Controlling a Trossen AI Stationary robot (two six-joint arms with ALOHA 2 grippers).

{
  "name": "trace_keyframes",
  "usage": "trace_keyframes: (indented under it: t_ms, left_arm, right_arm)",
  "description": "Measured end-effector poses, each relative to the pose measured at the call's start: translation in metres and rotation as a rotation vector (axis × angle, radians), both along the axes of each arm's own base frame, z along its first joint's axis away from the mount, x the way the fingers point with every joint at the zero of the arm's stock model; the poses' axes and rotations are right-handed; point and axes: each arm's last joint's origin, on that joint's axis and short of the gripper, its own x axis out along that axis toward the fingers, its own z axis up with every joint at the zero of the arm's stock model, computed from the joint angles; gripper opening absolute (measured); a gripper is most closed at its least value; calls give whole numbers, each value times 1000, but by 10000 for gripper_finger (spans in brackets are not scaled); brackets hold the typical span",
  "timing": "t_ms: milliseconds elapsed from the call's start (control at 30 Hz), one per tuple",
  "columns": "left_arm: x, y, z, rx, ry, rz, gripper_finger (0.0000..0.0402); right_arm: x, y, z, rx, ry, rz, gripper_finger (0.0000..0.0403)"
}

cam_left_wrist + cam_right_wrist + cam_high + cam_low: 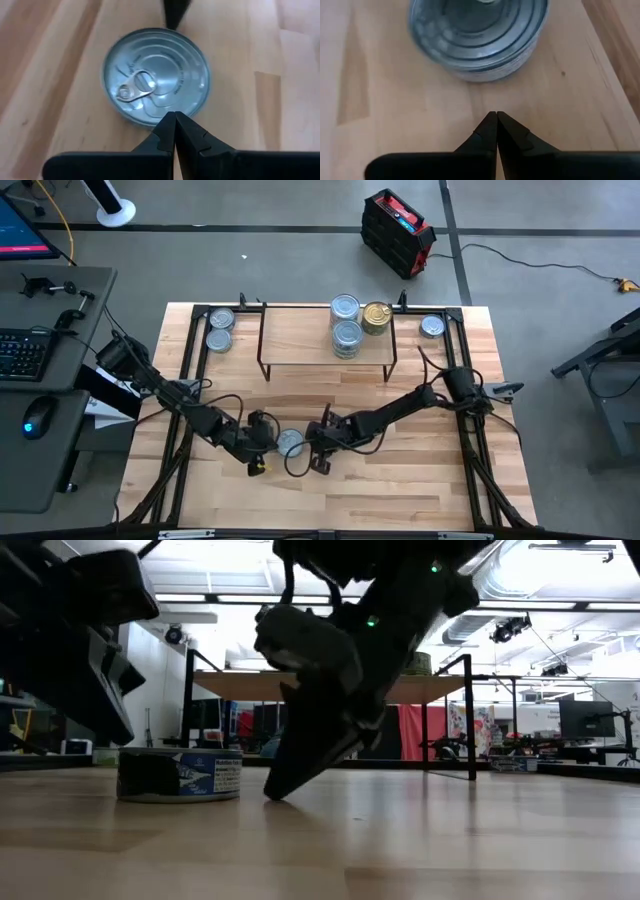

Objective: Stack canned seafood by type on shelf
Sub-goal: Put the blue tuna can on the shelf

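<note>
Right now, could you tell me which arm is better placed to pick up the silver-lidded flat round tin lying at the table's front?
Left, marginally: the left gripper nearly touches the silver-lidded flat round tin; the right gripper sits slightly farther off. Both jaws are shut.

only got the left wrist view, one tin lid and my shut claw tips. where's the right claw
Observer: On the tin's far side from yours; the right claw is shut, close by it on the table.
Operator: anything on the shelf yet
Observer: Yes, the shelf holds silver-lidded tins with a gold tin beside them.
Operator: left claw touching the tin
Observer: The left claw sits right at its rim; contact is unclear.
</note>
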Motion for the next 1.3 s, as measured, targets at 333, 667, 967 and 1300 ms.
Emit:
trace_keyframes:
  t_ms: [333,667,967,1300]
  left_arm:
    - [-7,5,-13,-22,4,5,0]
    - [-10,2,-17,-23,18,-12,0]
    - [-5,-1,-12,-64,-45,-13,0]
    - [-10,1,-13,-77,3,36,0]
  right_arm:
    - [13,1,-8,86,-113,-91,0]
    - [28,32,40,66,-202,64,0]
    - [28,34,53,-75,-139,140,0]
    - [36,17,76,-209,-79,272,0]
